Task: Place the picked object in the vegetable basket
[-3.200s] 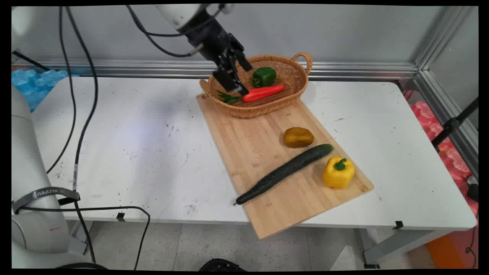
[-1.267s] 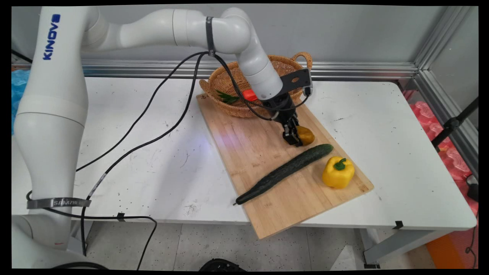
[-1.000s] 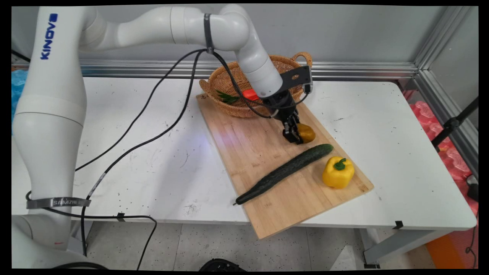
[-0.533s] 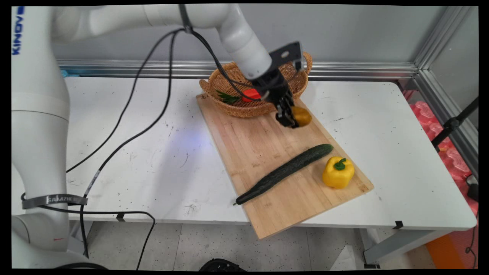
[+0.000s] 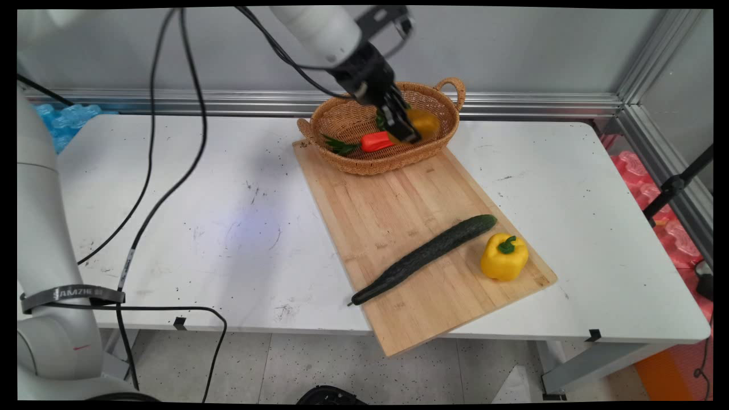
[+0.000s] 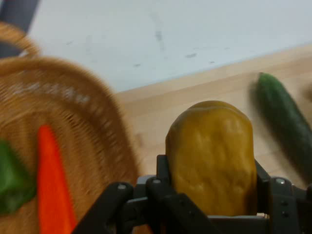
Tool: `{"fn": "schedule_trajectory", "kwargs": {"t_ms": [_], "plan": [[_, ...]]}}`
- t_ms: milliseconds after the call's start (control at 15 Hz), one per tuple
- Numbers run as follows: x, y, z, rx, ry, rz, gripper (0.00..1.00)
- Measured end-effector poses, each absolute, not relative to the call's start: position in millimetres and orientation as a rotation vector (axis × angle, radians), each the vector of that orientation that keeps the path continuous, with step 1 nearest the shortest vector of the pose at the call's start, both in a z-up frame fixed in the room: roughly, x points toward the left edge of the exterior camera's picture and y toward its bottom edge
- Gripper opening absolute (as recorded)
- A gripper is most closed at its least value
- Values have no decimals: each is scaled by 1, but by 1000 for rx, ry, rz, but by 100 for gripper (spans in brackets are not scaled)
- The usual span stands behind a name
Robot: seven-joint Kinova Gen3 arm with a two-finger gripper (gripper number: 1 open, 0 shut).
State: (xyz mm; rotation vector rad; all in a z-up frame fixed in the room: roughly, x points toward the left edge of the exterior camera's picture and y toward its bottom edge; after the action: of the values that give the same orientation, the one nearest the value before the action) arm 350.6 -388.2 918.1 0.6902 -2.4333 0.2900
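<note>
**Potato in my pincer, over the basket's right half**

At the far left of the white counter [image 5: 188,188] lies only bare surface under my hanging cables. Moving right, the wicker basket [image 5: 342,162] sits at the far end of the wooden cutting board [image 5: 387,216], its near wall over the board's top edge. Inside it the carrot [image 5: 376,140] lies across the left-centre, greens pointing left, with the green pepper [image 6: 12,180] just beyond it.

My pincer [image 5: 405,126] is clamped on the potato [image 5: 424,121], which stands lengthwise between my fingers [image 6: 163,178] in the hand view. It hangs above the basket's right part, just right of the carrot's thick end; whether it touches the weave I cannot tell.

The right handle and rim are close by. Further right and nearer, the cucumber [image 5: 424,256] lies diagonally on the board, the yellow pepper [image 5: 504,257] just beside its upper end, both well apart from me.
</note>
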Motion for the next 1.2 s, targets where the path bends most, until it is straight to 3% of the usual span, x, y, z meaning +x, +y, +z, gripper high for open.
{"fn": "schedule_trajectory", "kwargs": {"t_ms": [733, 1200], "plan": [[461, -404, 951, 1184, -2264, 482, 0], [466, -445, 911, 1252, -2283, 470, 0]]}}
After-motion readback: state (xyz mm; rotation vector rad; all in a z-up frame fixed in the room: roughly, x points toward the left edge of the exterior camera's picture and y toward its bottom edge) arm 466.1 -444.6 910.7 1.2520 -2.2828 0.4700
